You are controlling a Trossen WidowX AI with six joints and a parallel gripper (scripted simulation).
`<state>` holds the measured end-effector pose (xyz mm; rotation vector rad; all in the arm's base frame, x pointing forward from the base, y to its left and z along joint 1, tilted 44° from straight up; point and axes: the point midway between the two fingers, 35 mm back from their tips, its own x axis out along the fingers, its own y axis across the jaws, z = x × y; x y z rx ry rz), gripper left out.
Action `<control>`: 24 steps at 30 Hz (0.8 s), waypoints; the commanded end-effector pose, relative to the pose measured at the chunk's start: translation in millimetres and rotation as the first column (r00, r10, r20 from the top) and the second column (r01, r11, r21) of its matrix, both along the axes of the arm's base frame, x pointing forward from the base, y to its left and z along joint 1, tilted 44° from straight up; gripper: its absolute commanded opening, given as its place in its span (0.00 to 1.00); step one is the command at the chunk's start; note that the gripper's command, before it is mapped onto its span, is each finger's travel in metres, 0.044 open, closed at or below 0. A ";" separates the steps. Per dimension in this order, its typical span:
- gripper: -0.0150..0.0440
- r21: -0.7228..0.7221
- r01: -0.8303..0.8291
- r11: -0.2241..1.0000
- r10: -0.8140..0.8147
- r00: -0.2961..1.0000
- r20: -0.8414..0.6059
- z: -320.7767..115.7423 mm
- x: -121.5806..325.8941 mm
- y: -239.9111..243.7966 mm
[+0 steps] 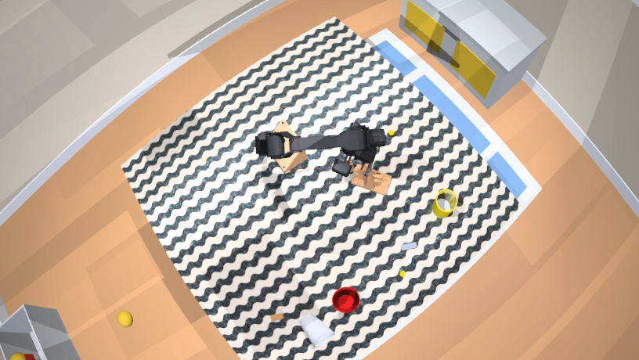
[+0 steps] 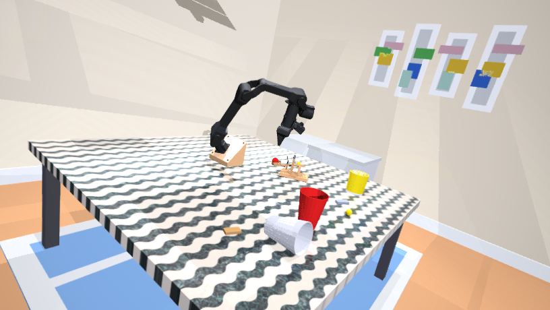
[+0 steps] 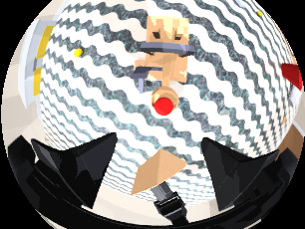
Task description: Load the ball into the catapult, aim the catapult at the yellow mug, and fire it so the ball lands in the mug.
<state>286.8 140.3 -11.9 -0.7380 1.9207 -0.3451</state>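
the biggest thing here is the table, which bears my arm and, near my reach, the catapult; i'll place everything else by that.

my gripper hangs above the catapult's cup end, fingers spread nearly as wide as they go, with nothing between them.

the yellow mug, my target, stands upright well apart from the catapult, off its far end from the cup. the red cup stands farther off to the catapult's side, and i don't want it.

smallest is the red ball, which looks seated in the catapult's cup; from the top i can't see it.

so i judge loading just about finished, with aiming and firing left. the catapult's length already seems to run roughly toward the mug, but i'd check that line before shooting. next i should keep clear of the loaded cup, then turn the base gently if the aim is off, and only then work the release. a knock could roll the ball out, or set the throwing arm off early.
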 end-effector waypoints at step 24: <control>1.00 0.152 -0.442 0.884 0.294 0.778 0.555 -35.9 186.8 77.9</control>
